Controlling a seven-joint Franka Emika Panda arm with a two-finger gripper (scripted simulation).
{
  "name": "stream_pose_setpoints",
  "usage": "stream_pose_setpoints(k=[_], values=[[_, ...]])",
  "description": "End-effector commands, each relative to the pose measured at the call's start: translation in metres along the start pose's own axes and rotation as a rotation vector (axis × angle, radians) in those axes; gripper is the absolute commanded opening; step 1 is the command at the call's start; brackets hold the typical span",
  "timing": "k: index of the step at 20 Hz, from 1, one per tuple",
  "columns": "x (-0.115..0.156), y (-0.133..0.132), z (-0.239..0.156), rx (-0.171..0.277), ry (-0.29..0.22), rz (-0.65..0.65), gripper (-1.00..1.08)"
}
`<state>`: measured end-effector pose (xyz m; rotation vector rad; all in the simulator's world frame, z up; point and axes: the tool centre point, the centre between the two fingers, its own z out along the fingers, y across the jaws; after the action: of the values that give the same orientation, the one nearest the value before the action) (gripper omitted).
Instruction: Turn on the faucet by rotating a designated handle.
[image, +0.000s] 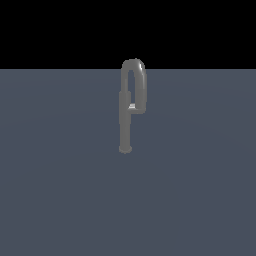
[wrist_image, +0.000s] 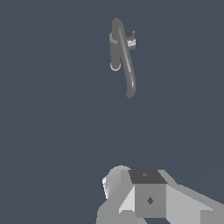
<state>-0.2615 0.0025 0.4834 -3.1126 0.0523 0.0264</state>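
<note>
Faucet stands upright near the middle of the exterior view, alone on a flat slate-blue floor. It is dull grey metal: 1 straight column on a small round foot, with an inverted-U loop rising off the top and curving down toward the exterior view's right. The loop's free end stops roughly halfway down the column, where a short, lighter piece bridges the gap between loop and column. The top of the loop crosses the line where the floor meets a black background.

The wrist view sees the faucet from above, foreshortened, as a dark curved bar with a pale stub sticking out at one side. It sits well apart from the robot parts in that picture, with bare floor between.

Only a grey and white blocky part of the gripper shows in the wrist view, with a dark square face carrying a small diamond mark. Its fingers are out of sight, so whether the hand is open or closed cannot be told. Nothing touches the faucet in either view, and the arm does not appear in the exterior view.
</note>
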Motion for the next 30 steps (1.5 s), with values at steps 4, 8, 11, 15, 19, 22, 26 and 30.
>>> stream_pose_setpoints(k=[4,8,11,15,19,22,26,30], values=[[0.001,0.000,0.000,0.002,-0.003,0.003,-1.00],[0.006,-0.001,0.000,0.014,-0.017,0.014,-1.00],[0.013,-0.002,0.001,0.028,-0.036,0.029,-1.00],[0.025,-0.003,0.002,0.055,-0.071,0.058,-1.00],[0.042,-0.004,0.004,0.093,-0.118,0.097,-1.00],[0.058,-0.005,0.007,0.127,-0.162,0.133,-1.00],[0.079,-0.005,0.011,0.176,-0.223,0.184,-1.00],[0.101,-0.005,0.018,0.225,-0.286,0.235,-1.00]])
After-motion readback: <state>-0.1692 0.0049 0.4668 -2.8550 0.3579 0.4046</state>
